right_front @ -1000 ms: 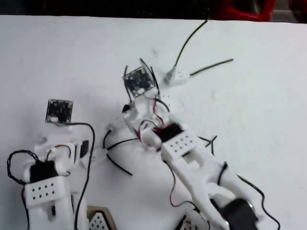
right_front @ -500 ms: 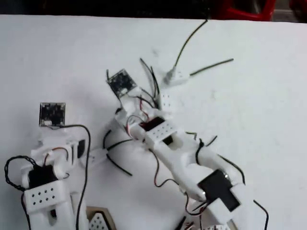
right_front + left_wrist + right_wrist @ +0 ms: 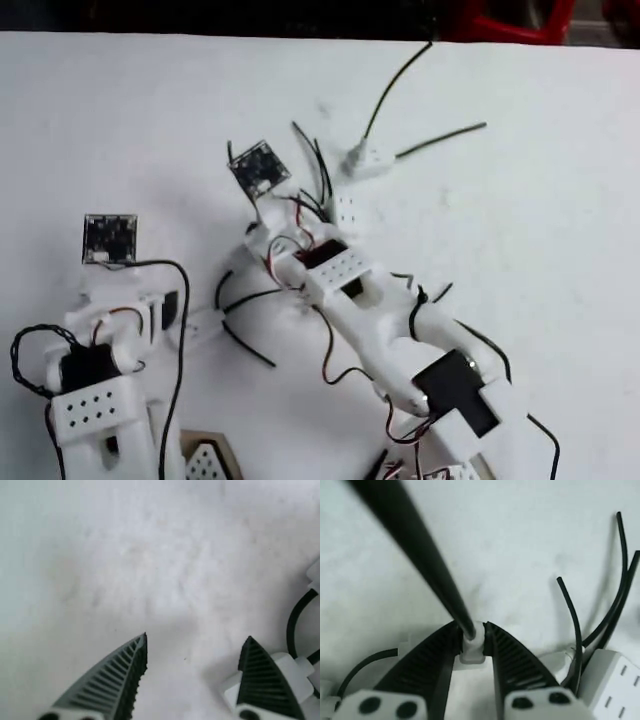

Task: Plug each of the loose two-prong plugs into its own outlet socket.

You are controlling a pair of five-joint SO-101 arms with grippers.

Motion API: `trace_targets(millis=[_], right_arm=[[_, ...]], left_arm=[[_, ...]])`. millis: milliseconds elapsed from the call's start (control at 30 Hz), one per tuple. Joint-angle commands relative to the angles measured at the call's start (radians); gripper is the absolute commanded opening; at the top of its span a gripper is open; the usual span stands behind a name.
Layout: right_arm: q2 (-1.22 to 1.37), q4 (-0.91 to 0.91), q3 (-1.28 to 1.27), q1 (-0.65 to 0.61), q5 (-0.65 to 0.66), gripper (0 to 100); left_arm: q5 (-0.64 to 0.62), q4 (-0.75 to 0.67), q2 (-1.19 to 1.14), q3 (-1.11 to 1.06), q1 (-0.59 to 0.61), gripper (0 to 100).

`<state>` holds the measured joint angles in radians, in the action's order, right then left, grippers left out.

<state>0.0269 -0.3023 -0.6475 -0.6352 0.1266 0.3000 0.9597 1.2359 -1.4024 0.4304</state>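
Down low, right gripper (image 3: 472,627) tight around a white plug (image 3: 471,651) near the outlet strip (image 3: 615,682), left gripper (image 3: 196,637) wide apart

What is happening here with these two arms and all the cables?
The right gripper is shut on a white plug at the end of a black cord, close to the outlet strip. The held plug is not in a socket yet. The left gripper hovers open over the table, with a second white plug lying beside one finger.
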Motion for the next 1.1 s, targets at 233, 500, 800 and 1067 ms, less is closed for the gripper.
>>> trace_targets(millis=[233,500,800,1067], right_arm=[[-0.002,-0.022,-0.009,0.013,0.008,1.7],[0.079,0.010,-0.025,0.013,0.008,1.7],[0.088,0.005,-0.025,0.013,0.064,1.7],[-0.174,0.005,-0.023,0.030,0.063,1.7]], left_arm=[[-0.009,-0.020,0.019,0.005,0.005,29],[-0.009,-0.018,0.019,0.005,0.005,29],[-0.009,-0.023,0.019,0.005,0.005,29],[-0.009,-0.025,0.019,0.005,0.005,29]])
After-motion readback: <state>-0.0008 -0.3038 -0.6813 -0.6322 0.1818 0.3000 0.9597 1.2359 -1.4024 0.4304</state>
